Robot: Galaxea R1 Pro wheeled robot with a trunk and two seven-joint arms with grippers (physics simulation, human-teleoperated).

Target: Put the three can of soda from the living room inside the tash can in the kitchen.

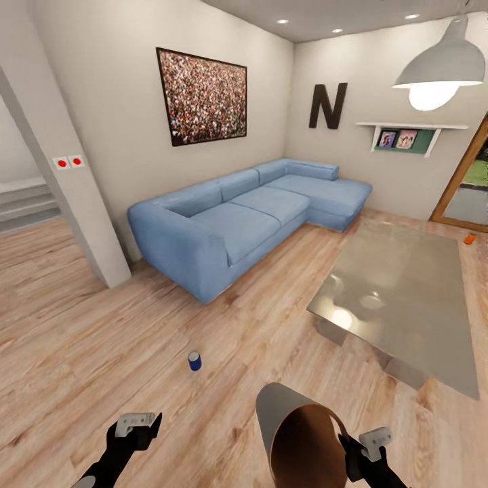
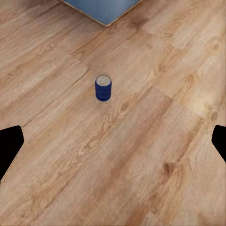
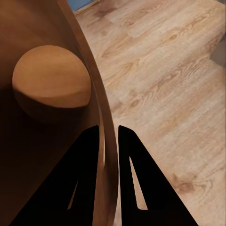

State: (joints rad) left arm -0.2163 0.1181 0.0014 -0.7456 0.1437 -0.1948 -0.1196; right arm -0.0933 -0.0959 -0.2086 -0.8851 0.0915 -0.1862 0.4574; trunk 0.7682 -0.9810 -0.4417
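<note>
We are in the living room with its light wood plank floor (image 1: 102, 339) and long light-blue corner sofa (image 1: 237, 217), carrying the small round tapering bin, pale grey outside and wood-brown inside (image 1: 298, 434). Our right gripper (image 3: 109, 136) is clamped on the bin's rim, one finger inside the wall and one outside. As far as we can see down into it, the bin holds no can, so we judge that nothing is yet collected.

Our left gripper (image 2: 113, 141) has its fingers wide apart and holds nothing. The small blue cylindrical soda can with a silvery top (image 2: 103, 87) stands upright on the floor ahead of that gripper, clear of the fingers, near the sofa's corner. A small orange can (image 1: 470, 238) lies on the floor far beyond our right gripper, past the low glass-topped table (image 1: 400, 291). A third can we cannot place. All the picking and the trip to the kitchen look still ahead.
</note>
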